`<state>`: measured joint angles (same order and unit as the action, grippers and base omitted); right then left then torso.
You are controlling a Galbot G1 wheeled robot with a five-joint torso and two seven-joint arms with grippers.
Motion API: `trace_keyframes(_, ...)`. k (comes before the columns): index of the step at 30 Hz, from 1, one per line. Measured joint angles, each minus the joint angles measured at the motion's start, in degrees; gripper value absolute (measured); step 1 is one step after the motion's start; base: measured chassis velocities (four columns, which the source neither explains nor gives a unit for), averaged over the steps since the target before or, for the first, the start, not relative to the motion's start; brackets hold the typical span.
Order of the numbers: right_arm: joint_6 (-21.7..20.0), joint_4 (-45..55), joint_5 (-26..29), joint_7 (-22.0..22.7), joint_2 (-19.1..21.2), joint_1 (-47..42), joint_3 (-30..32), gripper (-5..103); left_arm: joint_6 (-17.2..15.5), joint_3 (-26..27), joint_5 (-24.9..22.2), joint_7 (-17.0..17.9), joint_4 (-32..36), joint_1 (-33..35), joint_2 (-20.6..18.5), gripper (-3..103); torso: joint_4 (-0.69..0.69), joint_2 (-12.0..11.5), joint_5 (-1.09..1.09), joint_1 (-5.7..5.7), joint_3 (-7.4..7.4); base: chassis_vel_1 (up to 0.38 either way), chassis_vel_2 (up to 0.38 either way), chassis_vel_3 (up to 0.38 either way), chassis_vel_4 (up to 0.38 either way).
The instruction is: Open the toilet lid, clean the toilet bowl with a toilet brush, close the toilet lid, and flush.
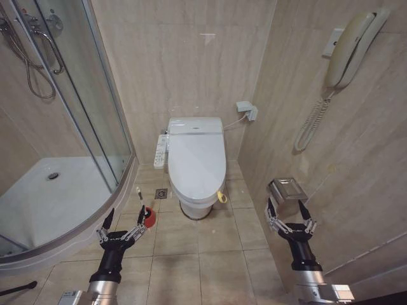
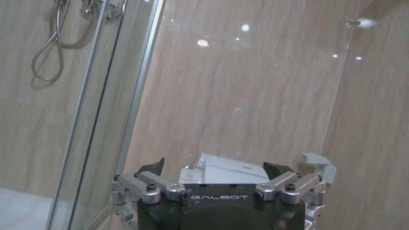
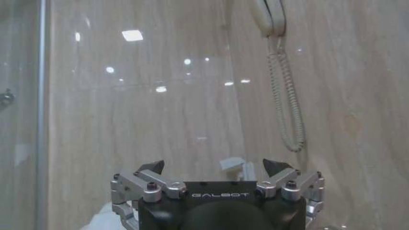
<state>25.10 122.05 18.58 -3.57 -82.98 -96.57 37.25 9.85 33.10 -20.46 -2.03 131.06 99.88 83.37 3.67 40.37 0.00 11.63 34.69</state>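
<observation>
The white toilet lid (image 1: 196,162) lies shut over the toilet against the back wall, a small yellow tag (image 1: 221,197) at its front edge. The bowl is hidden under it. The toilet brush (image 1: 144,202), a thin white handle, stands in a red cup (image 1: 149,218) on the floor left of the toilet. My left gripper (image 1: 124,217) hangs open low at the left, its fingertips close in front of the red cup. My right gripper (image 1: 290,210) is open low at the right, near the wall. Both grippers hold nothing; the left gripper (image 2: 214,167) and right gripper (image 3: 214,165) show spread fingers.
A curved glass shower enclosure (image 1: 95,114) with a white tray (image 1: 51,197) fills the left. A wall phone (image 1: 346,51) with coiled cord and a metal paper holder (image 1: 287,189) are on the right wall. A control panel (image 1: 161,151) sits beside the toilet. A floor drain (image 1: 161,193) lies nearby.
</observation>
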Motion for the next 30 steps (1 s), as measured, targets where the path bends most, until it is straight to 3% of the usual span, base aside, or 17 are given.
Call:
trace_keyframes(11, 0.31, -0.41, -0.2, -1.27, -0.42, 0.61, -0.86, 100, 0.48, 1.87, -0.4, -0.03, 3.81, 1.44, -0.19, 100, -0.01, 0.0, 0.01, -0.02, 0.0, -0.057, 0.057, 0.059, -0.056)
trace_keyframes(30, 1.2, -1.48, -0.57, 0.21, 0.11, 1.33, -0.43, 100, 0.5, 1.23, -0.27, -0.06, 0.97, 0.01, 0.09, 100, 0.0, -0.02, 0.02, 0.07, 0.03, -0.229, 0.227, 0.226, -0.225)
